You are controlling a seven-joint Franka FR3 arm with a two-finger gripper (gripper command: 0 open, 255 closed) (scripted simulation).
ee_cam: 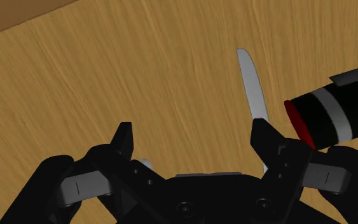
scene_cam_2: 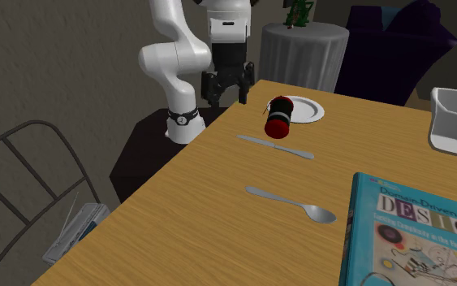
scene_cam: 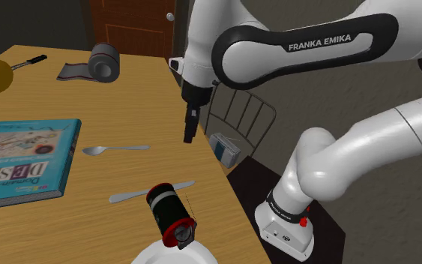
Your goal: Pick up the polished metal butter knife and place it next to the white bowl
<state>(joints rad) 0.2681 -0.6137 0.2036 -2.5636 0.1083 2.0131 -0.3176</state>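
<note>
Pincer [ee_cam: 192, 127] spread wide, holding nothing, poised above the wooden surface [scene_cam: 89, 232] near its edge. Knife [ee_cam: 252, 89] lies flat on the surface, between the spoon [scene_cam: 115, 149] and a black canister [scene_cam: 170, 214] with a red end; in the wrist view its handle passes behind one finger. A white dish [scene_cam_2: 312, 110] sits just beside the canister. Blue book [scene_cam: 22, 161] lies beyond the spoon.

We find the knife [ee_cam: 250, 89] flat on the table [ee_cam: 139, 76], running out past one of the fingers [ee_cam: 263, 137] of the gripper [ee_cam: 192, 127] — outside their gap, not between them. Farther out from that finger lies the cylinder [ee_cam: 333, 114], at the edge of the plate [scene_cam_2: 309, 111]. The spoon [scene_cam_2: 291, 204] lies on the knife's other side — away from the cylinder — with the book [scene_cam_2: 413, 236] near it.
</note>
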